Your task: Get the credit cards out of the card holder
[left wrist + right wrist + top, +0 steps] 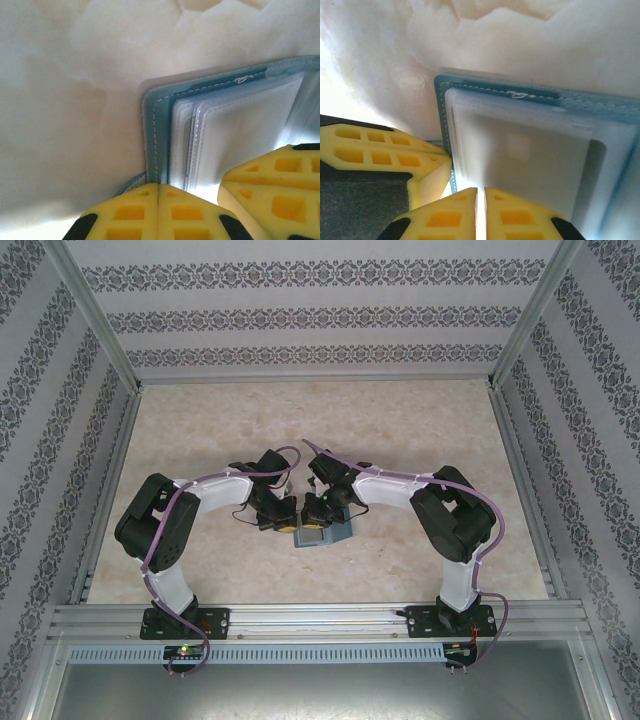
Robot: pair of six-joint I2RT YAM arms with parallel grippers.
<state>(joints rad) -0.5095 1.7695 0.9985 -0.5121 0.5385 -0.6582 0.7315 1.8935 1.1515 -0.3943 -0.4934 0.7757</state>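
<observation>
"Where is the small teal-blue folding card holder (322,534)?"
"Lying open in the middle of the pale marble desk (220,420), between both arms."
"And the left gripper (157,189)?"
"Squeezed together on its teal edge."
"The right gripper (481,192)?"
"Fingers almost touching, at the clear plastic pockets (520,150). I can't tell if it pinches them."

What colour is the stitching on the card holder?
White stitching along the teal-blue card holder edge; shows best in the right wrist view.
</observation>
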